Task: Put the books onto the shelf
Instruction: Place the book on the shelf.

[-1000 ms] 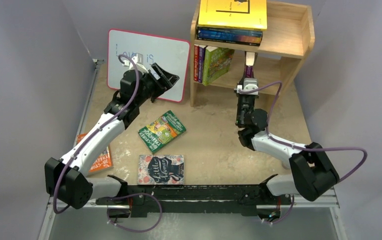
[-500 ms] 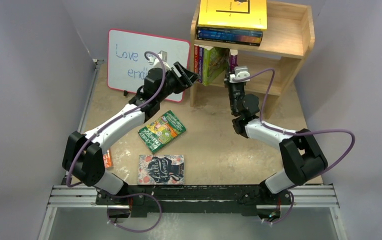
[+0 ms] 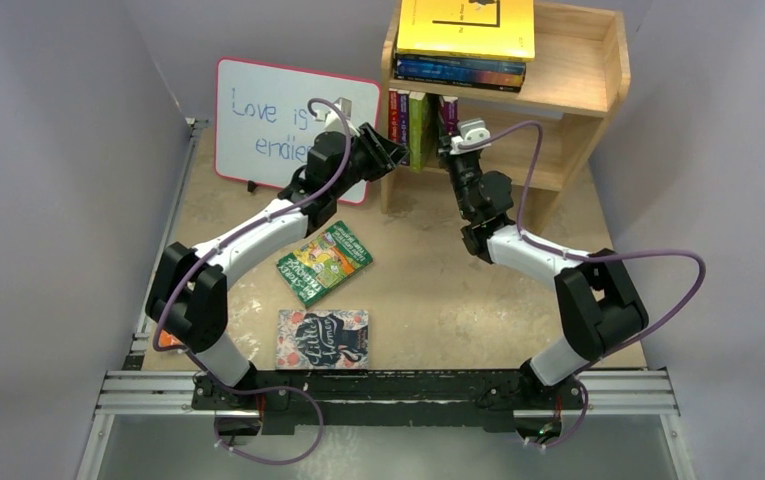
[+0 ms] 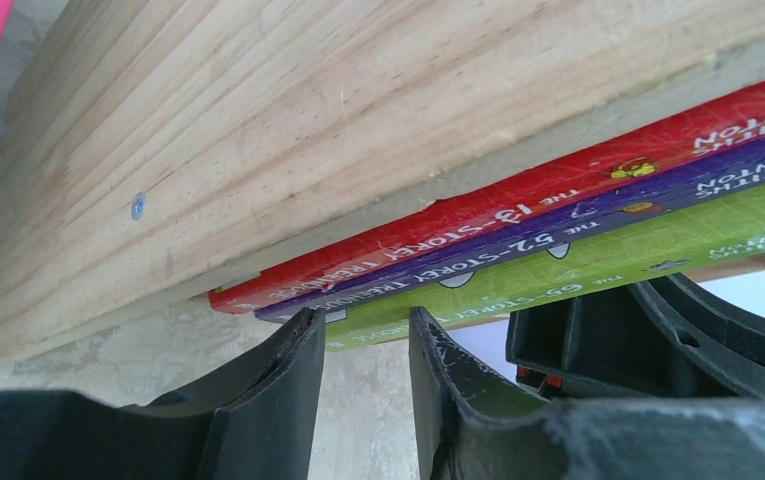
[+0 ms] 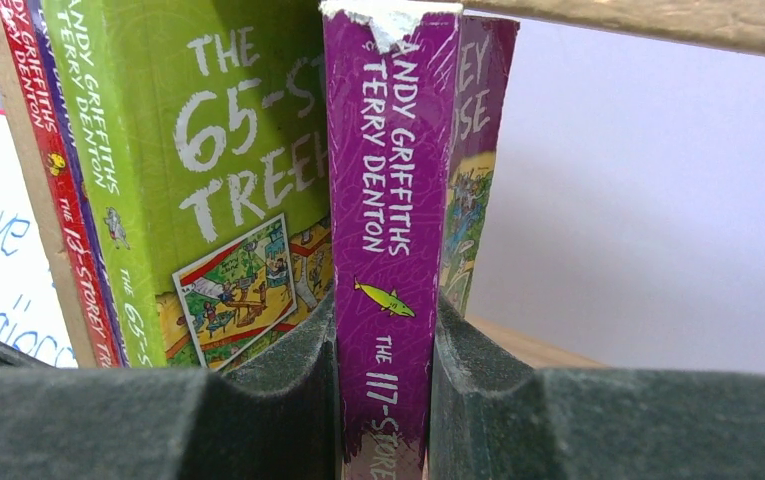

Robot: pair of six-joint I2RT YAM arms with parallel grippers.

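- R gripper [image 5: 383, 385] pinches purple book [image 5: 390, 200], upright on shelf [image 3: 568, 85] lower tier, just right of green book [image 5: 208, 170].
- L gripper [image 4: 366, 350] at shelf's left side, fingers narrowly apart, holding nothing.
- Three books on table [image 3: 428, 290]: Little Women [image 3: 323, 338], green one [image 3: 324, 261], orange one mostly hidden by left arm.

We note two arms [image 3: 248, 235] with white links, black joints, purple cables [image 3: 648, 290]; matte black hands [image 4: 363, 400].

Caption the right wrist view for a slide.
Right gripper holds purple book upright beside green book on shelf.
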